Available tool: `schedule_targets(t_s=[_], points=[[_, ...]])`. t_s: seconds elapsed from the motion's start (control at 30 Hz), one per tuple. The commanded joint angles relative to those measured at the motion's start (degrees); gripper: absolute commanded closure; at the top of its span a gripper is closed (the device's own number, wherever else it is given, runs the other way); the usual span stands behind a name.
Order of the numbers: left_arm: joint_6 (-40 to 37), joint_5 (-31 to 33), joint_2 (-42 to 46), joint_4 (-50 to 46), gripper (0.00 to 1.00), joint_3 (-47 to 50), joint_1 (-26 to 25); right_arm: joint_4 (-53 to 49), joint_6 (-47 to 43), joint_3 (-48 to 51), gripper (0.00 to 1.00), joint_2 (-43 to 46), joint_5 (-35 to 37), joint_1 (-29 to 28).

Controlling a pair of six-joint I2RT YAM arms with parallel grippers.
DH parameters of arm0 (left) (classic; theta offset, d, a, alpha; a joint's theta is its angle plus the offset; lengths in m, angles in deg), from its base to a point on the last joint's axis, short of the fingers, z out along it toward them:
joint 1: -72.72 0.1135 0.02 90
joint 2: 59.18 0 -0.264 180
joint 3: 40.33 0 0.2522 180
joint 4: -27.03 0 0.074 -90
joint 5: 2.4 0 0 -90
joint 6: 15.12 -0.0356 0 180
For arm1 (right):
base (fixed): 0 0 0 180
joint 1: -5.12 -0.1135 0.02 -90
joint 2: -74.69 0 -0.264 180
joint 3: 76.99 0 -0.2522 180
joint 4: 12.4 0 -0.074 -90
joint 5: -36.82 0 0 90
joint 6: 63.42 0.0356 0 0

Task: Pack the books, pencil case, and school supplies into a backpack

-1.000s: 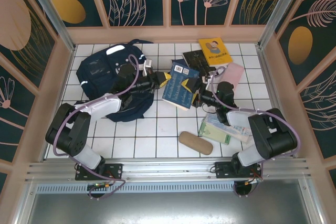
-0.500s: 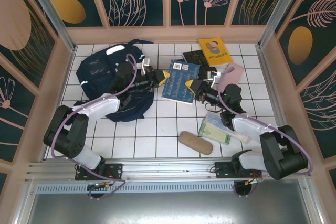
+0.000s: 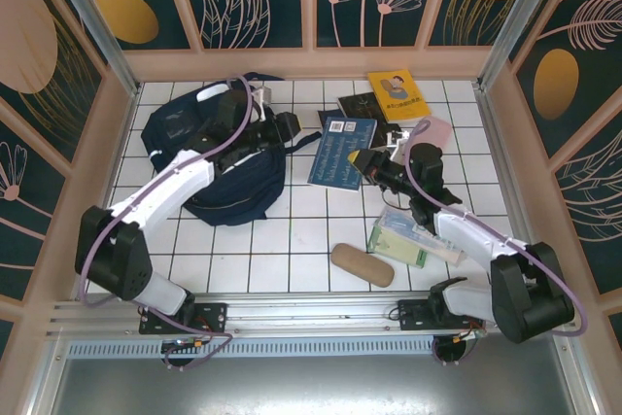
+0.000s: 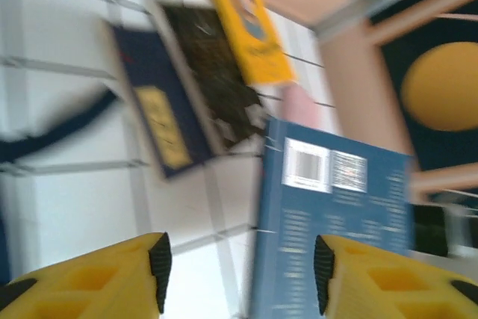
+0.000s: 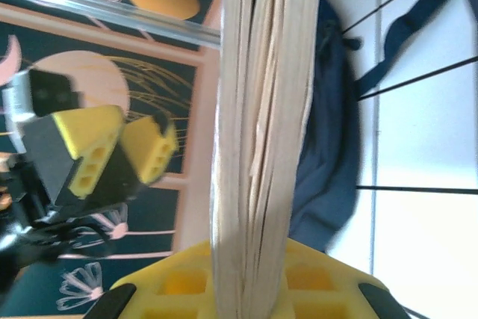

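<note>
Grip first: our right gripper [image 3: 364, 160] clamps the blue book [image 3: 340, 148], our left gripper [image 3: 292, 131] gapes empty. We should carry it level, steering toward the backpack [image 3: 185, 133] at nine o'clock.

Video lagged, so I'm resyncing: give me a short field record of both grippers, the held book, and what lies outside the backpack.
left gripper: open, empty, beside backpack
right gripper: shut on blue book at its edge
outside backpack: yellow book, black book, pink pouch, tan case, green-white packet, all on table
</note>
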State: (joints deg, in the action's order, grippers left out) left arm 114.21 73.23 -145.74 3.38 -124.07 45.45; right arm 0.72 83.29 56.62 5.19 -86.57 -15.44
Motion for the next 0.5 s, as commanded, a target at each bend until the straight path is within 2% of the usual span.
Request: schedule_targets(t_s=[0.0,0.1,0.27,0.4,0.47], points=[[-14.63,20.77,2.87,-19.99,0.42,2.73,0.36,-11.82,-9.1,-3.19,1.0,2.1,5.45,0.69],[-15.52,23.14,4.34,-20.11,0.4,8.41,0.37,-13.22,-10.43,-3.02,1.0,2.02,5.37,1.24],[-19.18,34.83,3.81,-20.84,0.37,12.59,0.37,-11.67,-12.06,-1.52,1.0,1.77,3.49,1.26],[-23.05,39.19,2.71,-18.8,0.36,13.9,0.37,-9.56,-12.4,-0.26,1.0,0.97,1.53,1.29],[-24.96,39.05,1.38,-17.84,0.35,15.39,0.37,-8.65,-12.63,0.1,1.0,0.5,0.47,1.32]])
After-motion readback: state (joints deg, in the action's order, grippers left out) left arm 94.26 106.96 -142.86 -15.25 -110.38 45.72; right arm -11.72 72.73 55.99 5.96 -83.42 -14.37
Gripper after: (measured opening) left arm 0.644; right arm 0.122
